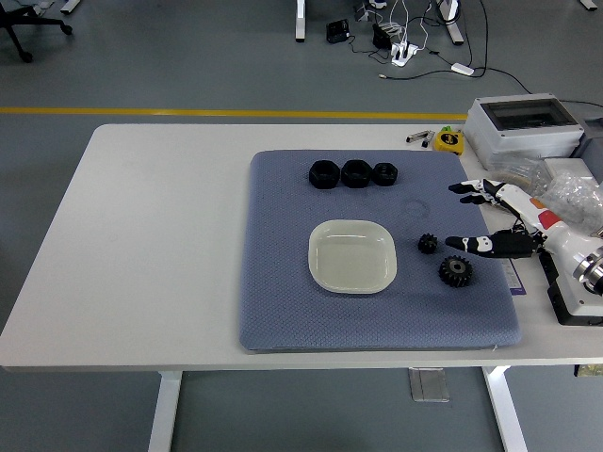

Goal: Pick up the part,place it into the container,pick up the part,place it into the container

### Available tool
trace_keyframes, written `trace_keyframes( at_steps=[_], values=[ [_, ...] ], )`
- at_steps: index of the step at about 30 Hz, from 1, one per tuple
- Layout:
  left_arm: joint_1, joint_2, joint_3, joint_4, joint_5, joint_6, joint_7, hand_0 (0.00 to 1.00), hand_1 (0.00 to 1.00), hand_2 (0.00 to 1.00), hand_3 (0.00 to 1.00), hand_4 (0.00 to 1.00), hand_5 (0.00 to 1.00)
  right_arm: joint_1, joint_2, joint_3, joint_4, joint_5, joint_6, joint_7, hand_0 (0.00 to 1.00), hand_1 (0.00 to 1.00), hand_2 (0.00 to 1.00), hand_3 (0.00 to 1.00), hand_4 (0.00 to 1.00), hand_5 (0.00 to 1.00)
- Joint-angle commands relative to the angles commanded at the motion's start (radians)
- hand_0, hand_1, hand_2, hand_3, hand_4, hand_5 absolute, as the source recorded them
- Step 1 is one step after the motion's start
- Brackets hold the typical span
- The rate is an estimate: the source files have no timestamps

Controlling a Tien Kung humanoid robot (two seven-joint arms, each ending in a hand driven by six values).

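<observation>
Two black gear parts lie on the blue-grey mat [283, 282]: a small gear [428, 244] and a larger gear [456, 271] right of a pale square container [352, 256], which holds nothing. Three black ring-shaped parts [354, 173] sit in a row at the mat's far side. My right hand [490, 221] reaches in from the right with its fingers spread, holding nothing. Its lower fingertip [455, 242] is just right of the small gear and above the larger gear. The left arm does not show.
A grey box with a clear lid [523, 125], a yellow tape measure [449, 139] and clear plastic bags [570, 193] stand at the table's right far side. A black device [575, 306] sits by my right wrist.
</observation>
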Motion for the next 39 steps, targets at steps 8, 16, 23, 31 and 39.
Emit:
trace_keyframes(
  at_steps=[8,16,23,31,39],
  values=[
    [0.000,0.001,-0.002,0.000,0.003,0.000,0.002,0.731,0.740,0.771,0.687,0.720,0.682,0.052,-0.013,-0.108,-0.042,-0.283,-0.026,0.010,0.790,0.771,0.811,0.787,0.998,0.340],
    [0.001,0.001,-0.004,0.000,0.006,0.000,0.003,0.730,0.741,0.770,0.687,0.721,0.681,0.104,-0.007,-0.174,-0.111,-0.315,-0.043,0.001,0.714,0.710,0.749,0.761,0.998,0.358],
    [0.002,0.002,-0.006,-0.001,0.010,-0.001,0.005,0.731,0.740,0.771,0.687,0.721,0.679,0.148,0.007,-0.200,-0.182,-0.268,-0.046,-0.008,0.642,0.663,0.698,0.732,0.998,0.351],
    [0.001,0.002,-0.004,-0.001,0.006,0.000,0.004,0.731,0.741,0.771,0.687,0.723,0.681,0.175,0.017,-0.224,-0.255,-0.261,-0.053,-0.011,0.590,0.632,0.674,0.691,0.998,0.346],
    [0.002,0.002,-0.006,-0.002,0.009,0.000,0.006,0.731,0.740,0.771,0.687,0.724,0.680,0.189,0.026,-0.239,-0.300,-0.255,-0.066,-0.012,0.531,0.613,0.659,0.626,0.998,0.327]
  ],
)
